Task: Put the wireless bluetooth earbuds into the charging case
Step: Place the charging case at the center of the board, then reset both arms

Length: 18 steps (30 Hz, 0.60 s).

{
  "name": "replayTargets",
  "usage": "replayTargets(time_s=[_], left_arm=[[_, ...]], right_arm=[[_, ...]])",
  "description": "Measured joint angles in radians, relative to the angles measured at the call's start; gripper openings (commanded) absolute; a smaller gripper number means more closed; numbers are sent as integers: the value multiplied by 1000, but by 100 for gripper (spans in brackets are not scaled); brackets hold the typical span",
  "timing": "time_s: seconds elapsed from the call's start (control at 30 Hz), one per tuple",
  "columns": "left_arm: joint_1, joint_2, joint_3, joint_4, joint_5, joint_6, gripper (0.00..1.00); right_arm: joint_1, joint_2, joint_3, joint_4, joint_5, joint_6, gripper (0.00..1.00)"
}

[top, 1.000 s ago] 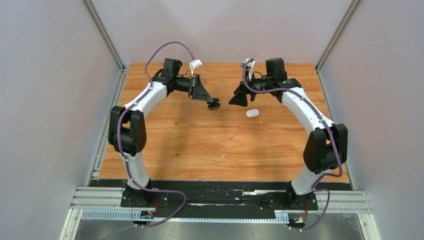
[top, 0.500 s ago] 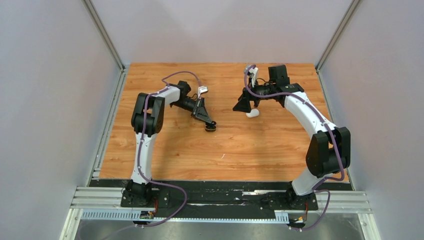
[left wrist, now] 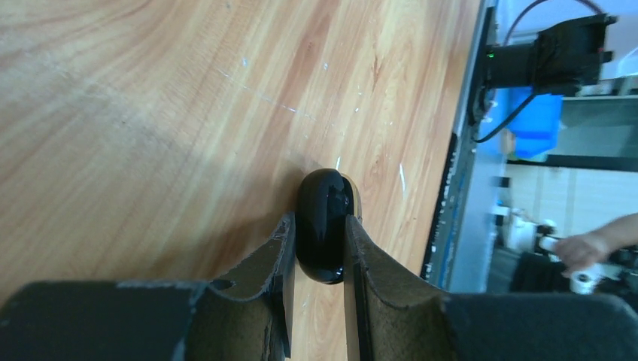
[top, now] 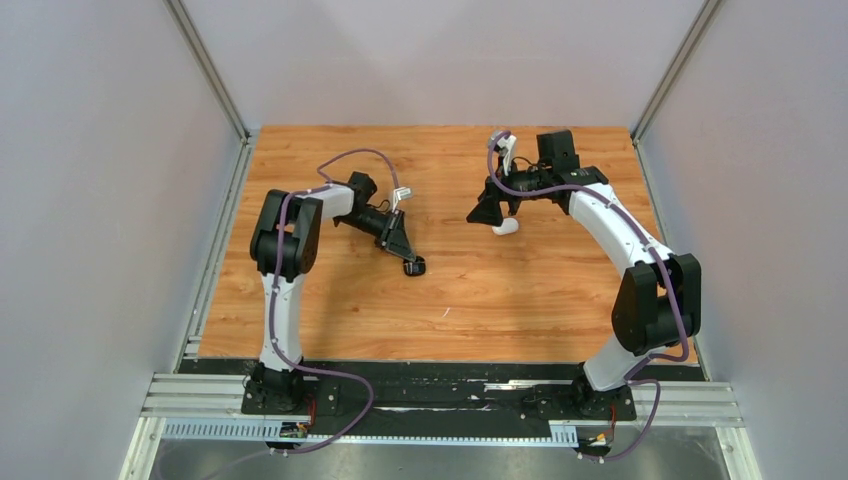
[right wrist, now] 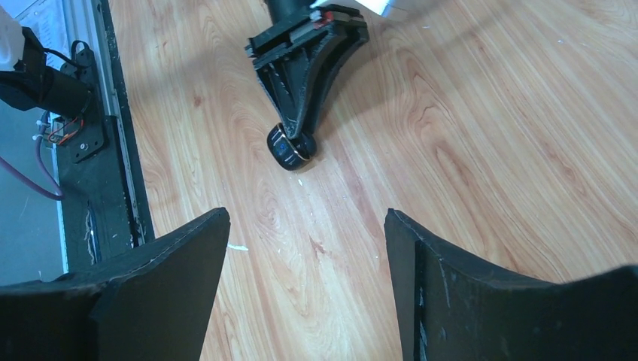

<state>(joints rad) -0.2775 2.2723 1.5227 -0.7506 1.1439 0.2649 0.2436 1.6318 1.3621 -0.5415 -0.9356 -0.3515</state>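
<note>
Left end effector point(top: 411, 263) clamped on the black charging case point(left wrist: 323, 226) at frame centre, right end effector point(right wrist: 305, 226) spread wide by the white case point(top: 505, 227) just up and right.

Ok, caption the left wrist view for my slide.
Left pincer gripping a glossy black charging case edge-on, wooden table beneath.

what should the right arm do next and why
Probably lower the right gripper over the white case and close on it. Its jaws stand open and empty, the case lies on the table right beside its fingertips in the top view, and the left gripper is clamped on the black case.
</note>
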Motion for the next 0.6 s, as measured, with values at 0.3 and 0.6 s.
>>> replayTargets(time_s=[0.3,0.6], left_arm=[[2,-223,-220,353,-159,-60,71],[18,-411,-204,463,-347,-145,88]], right_arm=[[0,1,0,-13,10,-19,75],[-5,-3,29,-34,172,33,100]])
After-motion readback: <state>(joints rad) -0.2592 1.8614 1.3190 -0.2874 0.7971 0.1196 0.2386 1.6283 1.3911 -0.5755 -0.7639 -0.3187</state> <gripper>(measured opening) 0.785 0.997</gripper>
